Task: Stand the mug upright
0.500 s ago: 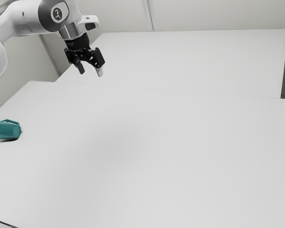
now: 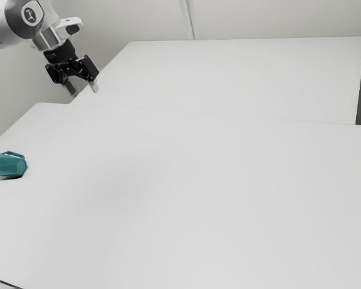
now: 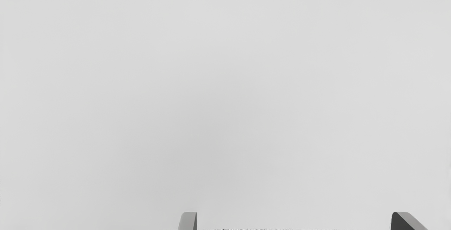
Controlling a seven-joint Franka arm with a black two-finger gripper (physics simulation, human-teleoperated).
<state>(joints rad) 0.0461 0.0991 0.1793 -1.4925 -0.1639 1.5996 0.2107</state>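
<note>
My hand (image 2: 83,90) was wide, raised well apart from the teal mug (image 2: 8,164). Mug lay on its side on the surface (image 2: 198,198), by the exterior view's left edge; couldn't make out its mouth. Arm (image 2: 3,27) cut off by the frame. Round emblem (image 2: 29,14) on it, too small to read.

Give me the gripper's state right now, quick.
Gripper: open, fingers wide apart with nothing between them, up off the table and away from the teal mug.
</note>
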